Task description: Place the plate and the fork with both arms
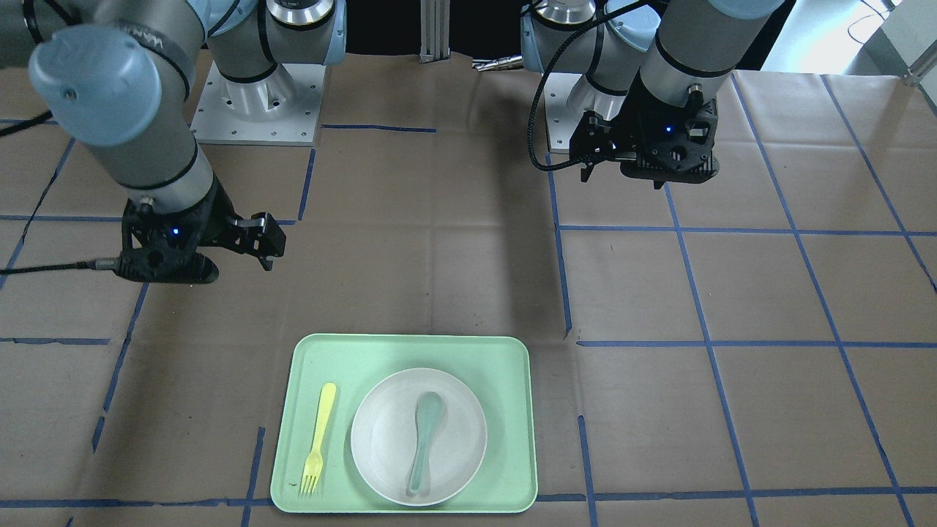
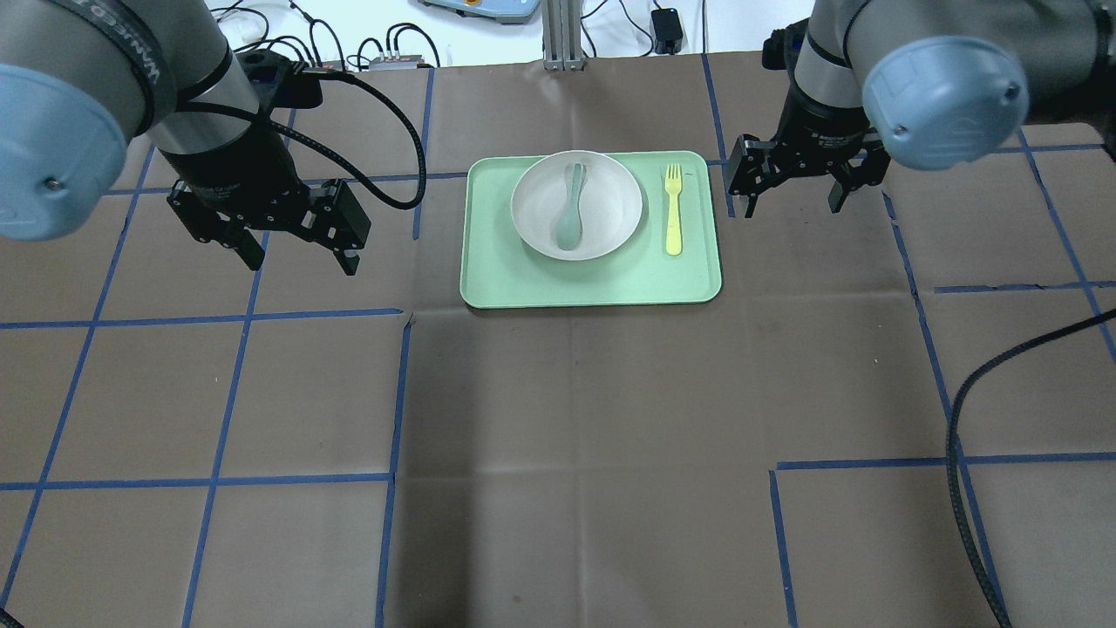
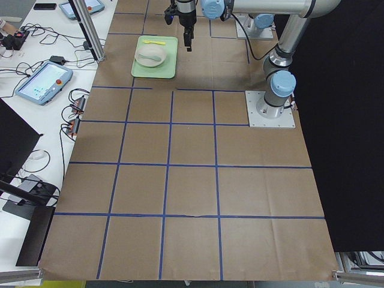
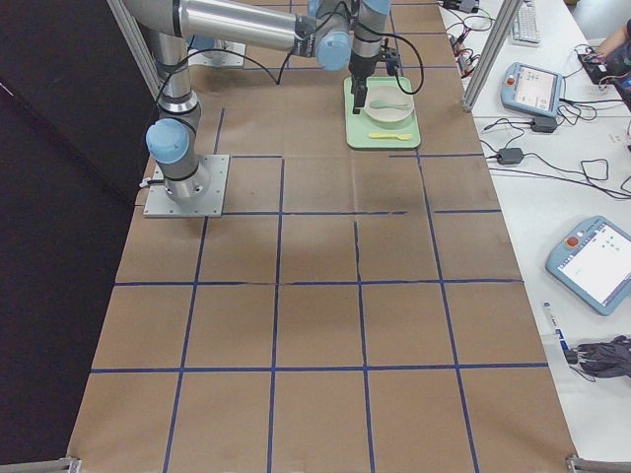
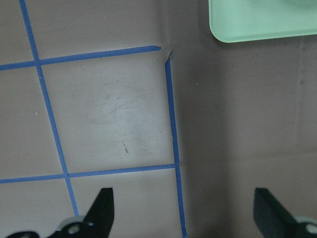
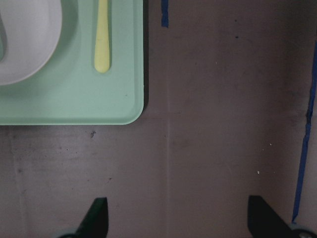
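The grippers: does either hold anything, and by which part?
Nothing is held: left gripper and right gripper are open; fork and plate lie on the tray.

The left gripper (image 2: 301, 251) is hanging in the air and pointing straight down, with its two fingers standing wide apart. The right gripper (image 2: 791, 199) is hanging the same way, fingers wide apart too.

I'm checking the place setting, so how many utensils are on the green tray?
2. The yellow fork lies on the tray beside the plate; the grey-green spoon lies in the plate. Nothing appears hidden.
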Available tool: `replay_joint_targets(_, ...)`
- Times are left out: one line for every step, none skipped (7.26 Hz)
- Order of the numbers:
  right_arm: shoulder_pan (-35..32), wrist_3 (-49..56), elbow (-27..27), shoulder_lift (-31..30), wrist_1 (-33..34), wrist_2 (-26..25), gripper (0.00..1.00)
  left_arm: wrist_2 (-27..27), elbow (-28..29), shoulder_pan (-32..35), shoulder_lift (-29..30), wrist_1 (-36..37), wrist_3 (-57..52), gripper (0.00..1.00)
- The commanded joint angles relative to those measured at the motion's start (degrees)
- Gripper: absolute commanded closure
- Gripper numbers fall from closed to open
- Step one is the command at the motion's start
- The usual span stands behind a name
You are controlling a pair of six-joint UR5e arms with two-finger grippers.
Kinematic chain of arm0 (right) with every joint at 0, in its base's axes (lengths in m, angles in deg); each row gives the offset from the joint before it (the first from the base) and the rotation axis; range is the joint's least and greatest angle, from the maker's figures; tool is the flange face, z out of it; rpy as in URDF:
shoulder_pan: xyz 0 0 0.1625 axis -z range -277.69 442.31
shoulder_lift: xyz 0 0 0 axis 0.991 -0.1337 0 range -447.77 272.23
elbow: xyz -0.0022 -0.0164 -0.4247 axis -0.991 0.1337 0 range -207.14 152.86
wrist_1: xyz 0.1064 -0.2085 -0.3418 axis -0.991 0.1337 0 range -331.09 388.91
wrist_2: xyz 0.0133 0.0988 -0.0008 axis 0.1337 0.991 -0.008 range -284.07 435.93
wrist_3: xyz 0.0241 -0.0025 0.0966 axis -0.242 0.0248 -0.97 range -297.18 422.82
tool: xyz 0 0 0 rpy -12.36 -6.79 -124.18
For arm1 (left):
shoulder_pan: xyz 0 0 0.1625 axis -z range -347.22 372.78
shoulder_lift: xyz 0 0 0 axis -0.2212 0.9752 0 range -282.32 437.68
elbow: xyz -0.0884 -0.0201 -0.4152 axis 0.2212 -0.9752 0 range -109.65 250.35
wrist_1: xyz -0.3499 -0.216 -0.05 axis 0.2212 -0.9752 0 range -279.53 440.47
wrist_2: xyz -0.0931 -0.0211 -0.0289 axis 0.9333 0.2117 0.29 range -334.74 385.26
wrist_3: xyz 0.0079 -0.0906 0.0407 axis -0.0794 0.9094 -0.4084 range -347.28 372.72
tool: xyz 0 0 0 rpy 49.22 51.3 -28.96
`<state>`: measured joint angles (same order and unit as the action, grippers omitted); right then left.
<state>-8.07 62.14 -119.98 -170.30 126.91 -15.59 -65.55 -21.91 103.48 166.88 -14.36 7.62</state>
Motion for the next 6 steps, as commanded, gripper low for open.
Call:
replay_joint_targets(1.3,0.0,0.9,-5.4,-6.5,0.1,0.00,0.0,0.0,0.0,0.0,0.0,0.0,0.00)
replay_joint_targets(1.9,0.0,3.8,-4.8,-11.3,0.1,0.00,0.0,0.0,0.0,0.0,0.0,0.0,0.00)
replay_joint_targets(2.2,0.1,3.9,-4.9,-11.7,0.5,0.00,0.0,0.0,0.0,0.0,0.0,0.0,0.00)
replay_joint_targets(1.8,0.0,4.0,-4.9,-10.9,0.7,0.00,0.0,0.0,0.0,0.0,0.0,0.0,0.00)
replay_joint_targets(1.8,-0.1,4.6,-5.0,-10.9,0.7,0.00,0.0,0.0,0.0,0.0,0.0,0.0,0.00)
replay_joint_targets(1.7,-0.2,4.7,-5.2,-10.8,0.7,0.00,0.0,0.0,0.0,0.0,0.0,0.0,0.00)
